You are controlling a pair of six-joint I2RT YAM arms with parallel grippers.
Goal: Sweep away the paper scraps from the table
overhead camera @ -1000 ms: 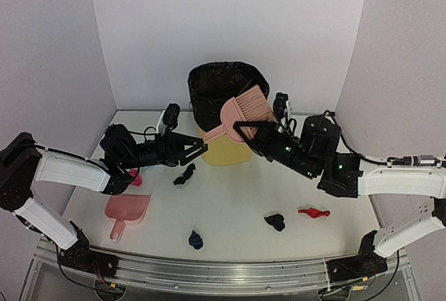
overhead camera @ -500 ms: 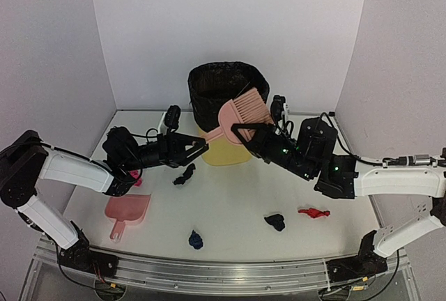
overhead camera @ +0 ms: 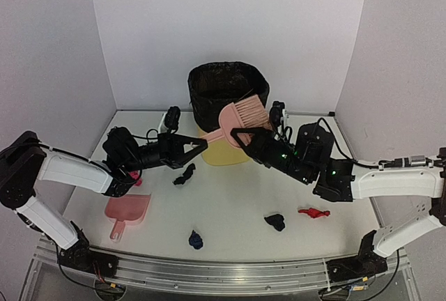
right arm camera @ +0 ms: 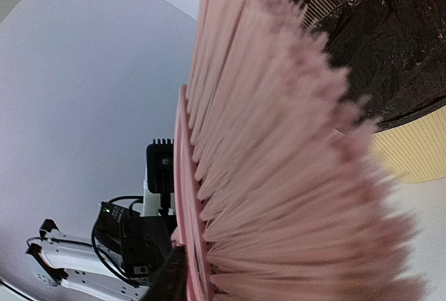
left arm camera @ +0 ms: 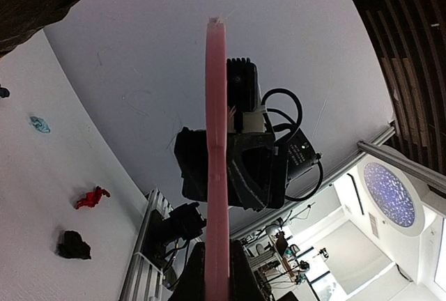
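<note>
A pink brush hangs in the air in front of the bin, held by the handle in my left gripper. My right gripper is opening around it just below the bristle head; the bristles fill the right wrist view. My left gripper is shut on the tip of the handle, with a finger tight on each side. Paper scraps lie on the table: a black one, another black one, a red one, a navy one and a pink one beside the left arm.
A yellow bin lined with a black plastic bag stands at the back centre. A pink dustpan lies at the front left. A metal rail runs along the front edge. White walls stand on three sides.
The right arm has brought the brush a little lower. The left gripper's fingers have closed round the handle tip.
</note>
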